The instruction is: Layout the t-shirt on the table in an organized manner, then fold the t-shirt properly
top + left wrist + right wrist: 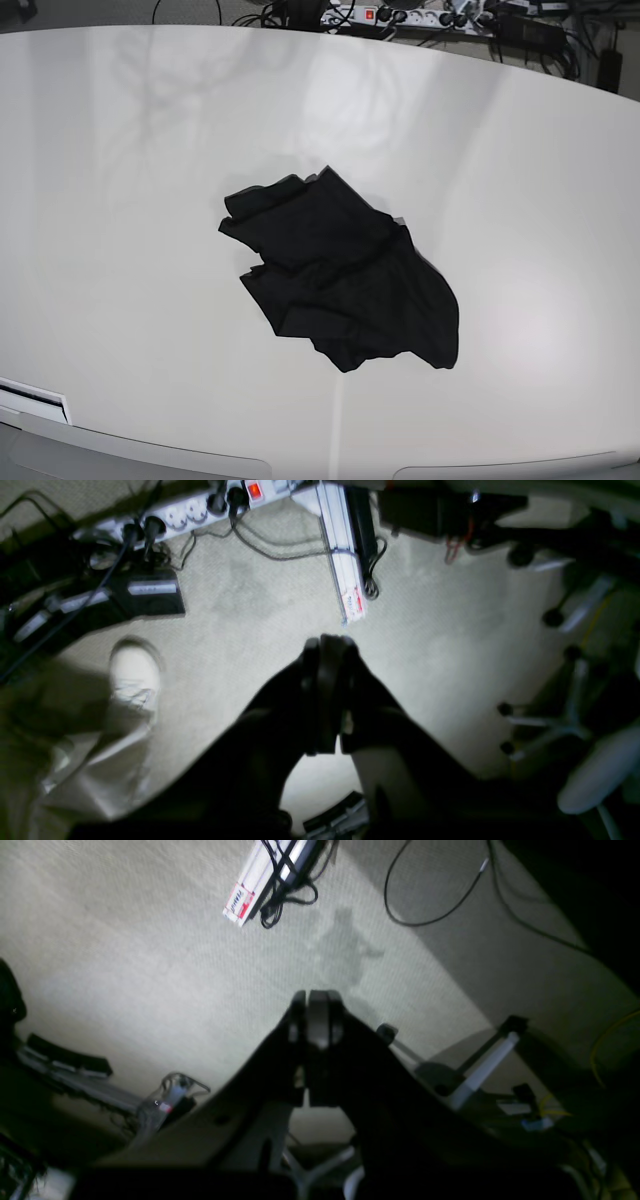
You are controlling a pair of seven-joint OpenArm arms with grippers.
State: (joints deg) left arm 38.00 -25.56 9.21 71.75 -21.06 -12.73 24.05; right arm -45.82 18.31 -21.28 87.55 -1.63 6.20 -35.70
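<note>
Worktop [120,200], glossy white with a curved far edge, fills the base view. Near its middle lies the t-shirt [340,280], a crumpled black heap with folds overlapping, well apart from every worktop edge. Beyond the far edge sits a white power strip [385,15] among cables. Neither arm shows over the worktop; both wrist cameras look down at pale carpet. Left hand [327,650] is closed and empty, and right hand [316,1002] is closed and empty too.
</note>
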